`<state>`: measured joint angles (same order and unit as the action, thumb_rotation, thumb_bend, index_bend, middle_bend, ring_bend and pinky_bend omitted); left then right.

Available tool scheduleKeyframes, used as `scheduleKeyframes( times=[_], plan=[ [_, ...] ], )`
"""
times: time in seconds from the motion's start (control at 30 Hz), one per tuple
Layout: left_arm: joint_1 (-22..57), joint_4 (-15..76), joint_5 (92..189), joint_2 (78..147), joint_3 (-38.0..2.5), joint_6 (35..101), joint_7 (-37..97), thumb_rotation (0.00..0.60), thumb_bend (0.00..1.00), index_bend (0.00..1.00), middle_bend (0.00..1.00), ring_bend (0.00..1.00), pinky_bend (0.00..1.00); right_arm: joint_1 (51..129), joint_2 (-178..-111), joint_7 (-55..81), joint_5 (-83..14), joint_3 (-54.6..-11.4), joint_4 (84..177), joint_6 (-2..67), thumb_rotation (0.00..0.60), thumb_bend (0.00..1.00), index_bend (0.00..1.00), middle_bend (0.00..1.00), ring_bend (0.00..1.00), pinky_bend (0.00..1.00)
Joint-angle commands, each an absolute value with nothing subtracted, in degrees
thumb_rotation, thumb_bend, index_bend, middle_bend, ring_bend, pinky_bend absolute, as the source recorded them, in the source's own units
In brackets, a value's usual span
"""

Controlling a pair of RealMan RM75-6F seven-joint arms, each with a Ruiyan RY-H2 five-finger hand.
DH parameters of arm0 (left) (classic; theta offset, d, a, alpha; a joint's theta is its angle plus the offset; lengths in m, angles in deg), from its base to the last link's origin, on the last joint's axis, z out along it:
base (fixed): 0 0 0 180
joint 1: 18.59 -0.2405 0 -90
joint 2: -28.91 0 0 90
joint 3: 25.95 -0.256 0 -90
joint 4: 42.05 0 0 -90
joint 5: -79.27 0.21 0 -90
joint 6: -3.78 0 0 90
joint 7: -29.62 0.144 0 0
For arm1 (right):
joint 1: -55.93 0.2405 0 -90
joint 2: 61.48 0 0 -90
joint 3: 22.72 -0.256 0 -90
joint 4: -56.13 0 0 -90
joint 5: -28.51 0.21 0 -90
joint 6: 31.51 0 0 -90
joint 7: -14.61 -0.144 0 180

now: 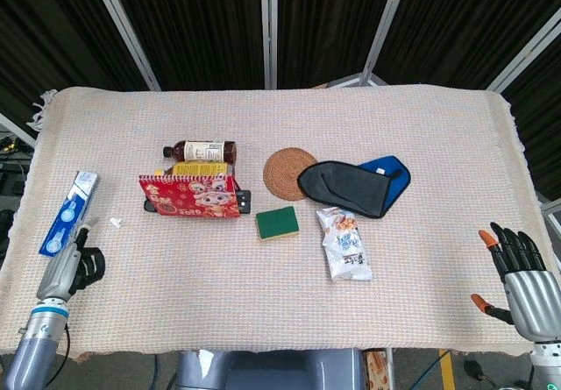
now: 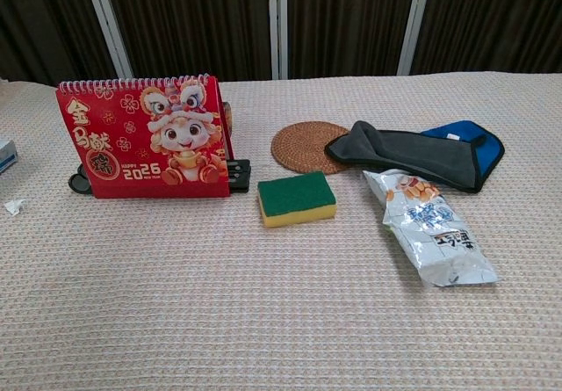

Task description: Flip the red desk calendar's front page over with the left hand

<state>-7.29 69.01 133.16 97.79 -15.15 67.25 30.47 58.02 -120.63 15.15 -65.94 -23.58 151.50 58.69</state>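
The red desk calendar (image 1: 190, 196) stands upright left of the table's centre, its spiral binding on top. In the chest view the calendar (image 2: 140, 138) shows its front page with a cartoon lion and "2026". My left hand (image 1: 70, 267) hovers over the front left corner of the table, turned edge-on, holding nothing, well to the left of and nearer than the calendar. My right hand (image 1: 521, 276) sits off the table's front right corner, fingers spread and empty. The chest view shows neither hand.
A brown bottle (image 1: 200, 152) and a yellow pack (image 1: 200, 169) lie behind the calendar, with a black object (image 1: 243, 201) at its right end. A blue toothpaste box (image 1: 68, 215), white scrap (image 1: 116, 222), green sponge (image 1: 278, 223), round coaster (image 1: 290, 173), grey mitt (image 1: 346, 187) and snack bag (image 1: 344, 244) lie around.
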Motion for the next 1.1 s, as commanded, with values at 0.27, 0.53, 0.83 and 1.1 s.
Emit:
scheduleKeyframes(
  times=[0.27, 0.53, 0.83, 1.1],
  plan=[
    [1.4, 68.1, 119.4, 100.1, -12.8, 60.2, 31.0, 0.6, 0.77, 0.0, 0.66, 0.69, 0.72, 58.0, -120.1, 13.5, -66.3, -23.7, 151.6, 59.2, 0.6, 0.03, 0.0, 0.0, 0.0, 0.0],
    [6.5, 66.4, 109.2, 101.4, -11.4, 55.4, 31.1, 0.6, 0.77, 0.0, 0.66, 0.69, 0.72, 58.2, -120.0, 12.2, -66.3, -23.7, 151.3, 58.8, 0.6, 0.03, 0.0, 0.0, 0.0, 0.0],
    [12.5, 63.8, 102.4, 104.5, -10.6, 56.4, 34.2, 0.6, 0.77, 0.0, 0.66, 0.69, 0.72, 58.2, -119.7, 11.0, -66.3, -23.6, 151.2, 58.8, 0.6, 0.03, 0.0, 0.0, 0.0, 0.0],
    [15.4, 62.6, 98.9, 106.2, -10.9, 56.6, 35.6, 0.6, 0.77, 0.0, 0.66, 0.69, 0.72, 58.2, -119.5, 10.3, -66.2, -23.6, 151.1, 58.7, 0.6, 0.03, 0.0, 0.0, 0.0, 0.0]
  ],
)
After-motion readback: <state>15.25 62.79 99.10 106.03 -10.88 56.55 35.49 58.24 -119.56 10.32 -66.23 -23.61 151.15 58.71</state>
